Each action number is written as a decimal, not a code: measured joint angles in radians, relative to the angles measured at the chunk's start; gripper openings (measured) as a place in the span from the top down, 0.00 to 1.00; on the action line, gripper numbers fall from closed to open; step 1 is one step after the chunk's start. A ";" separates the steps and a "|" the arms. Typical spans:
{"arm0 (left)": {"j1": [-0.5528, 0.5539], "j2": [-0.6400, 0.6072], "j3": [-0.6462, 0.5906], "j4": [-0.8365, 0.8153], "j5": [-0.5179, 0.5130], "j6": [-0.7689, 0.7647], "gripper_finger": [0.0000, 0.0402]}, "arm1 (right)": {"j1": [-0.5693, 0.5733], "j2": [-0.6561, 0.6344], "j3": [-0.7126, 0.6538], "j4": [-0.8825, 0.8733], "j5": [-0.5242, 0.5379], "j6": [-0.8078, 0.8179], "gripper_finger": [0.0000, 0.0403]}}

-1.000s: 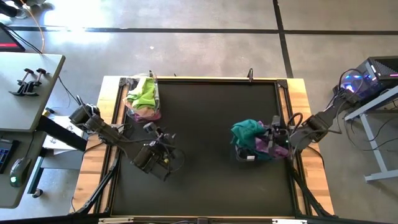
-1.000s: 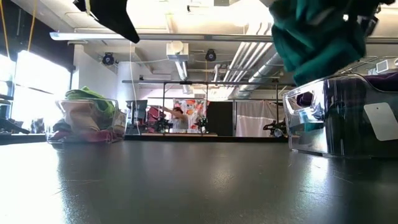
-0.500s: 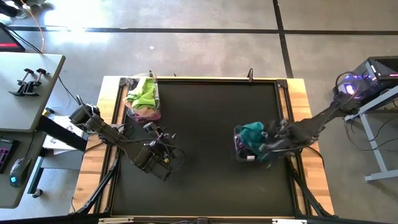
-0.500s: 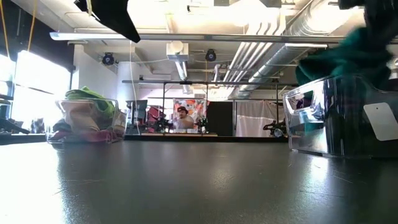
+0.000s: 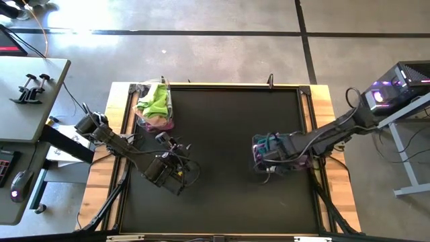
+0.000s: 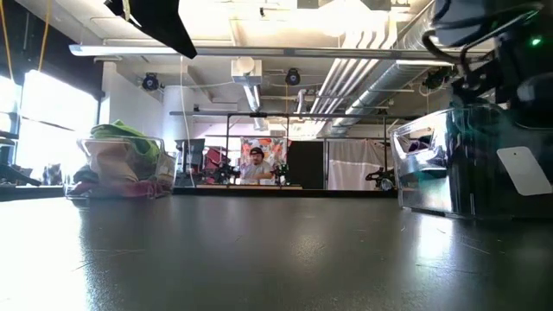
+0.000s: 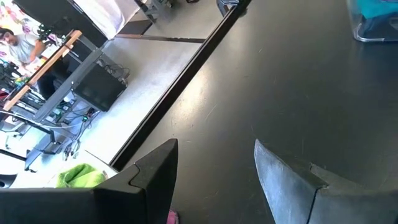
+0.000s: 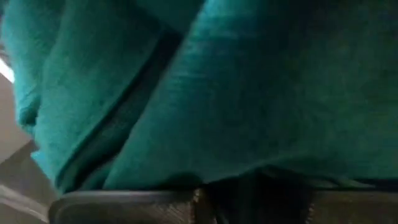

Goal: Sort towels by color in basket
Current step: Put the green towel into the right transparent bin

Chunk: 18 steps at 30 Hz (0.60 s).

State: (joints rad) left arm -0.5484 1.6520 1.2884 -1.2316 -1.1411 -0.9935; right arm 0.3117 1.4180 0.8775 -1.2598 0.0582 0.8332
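Two clear baskets stand on the black mat. The left basket [image 5: 153,106] at the far left holds lime, peach and magenta towels [image 5: 156,101]. The right basket [image 5: 258,156] holds a teal towel [image 5: 268,142] and purple cloth [image 5: 297,161]. My right gripper [image 5: 274,150] reaches down into this basket and is shut on the teal towel [image 8: 217,93], which fills its wrist view. My left gripper [image 7: 214,168] hangs open over the mat's left part [image 5: 170,142] with nothing between its fingers. My right gripper holds the bunched teal towel, folds of which [image 8: 186,168] lie right at its fingers. It comes from above, pointing steeply down into the right basket. The cloth and the gripper's body hide which part is pinched. The towel sits down inside the basket.
Bare black mat [image 5: 222,134] lies between the two baskets. Wooden table edges [image 5: 329,114] frame the mat. A white tag [image 6: 527,168] hangs on the right basket's wall. A person sits in the room far behind the table.
My right gripper has swung down and toward the table's left, tipping from about level to pointing steeply down. The teal towel, which was held above the right basket's rim, has gone down into that basket and now barely shows.
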 joint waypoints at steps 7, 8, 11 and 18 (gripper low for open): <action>0.000 0.000 0.000 -0.001 0.000 0.000 0.50 | -0.025 -0.024 0.057 -0.119 -0.004 -0.030 0.81; 0.000 0.000 0.000 -0.001 0.000 0.000 0.50 | -0.024 -0.033 0.069 -0.145 -0.007 -0.030 0.78; 0.000 0.000 0.000 0.000 0.000 0.000 0.50 | -0.023 -0.064 0.121 -0.235 -0.023 -0.026 0.68; 0.000 0.013 0.000 -0.001 0.000 0.001 0.50 | -0.021 -0.147 0.246 -0.311 -0.101 0.046 0.61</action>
State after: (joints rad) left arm -0.5484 1.6650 1.2881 -1.2331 -1.1412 -0.9924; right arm 0.2905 1.2708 1.1234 -1.5709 -0.0427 0.8792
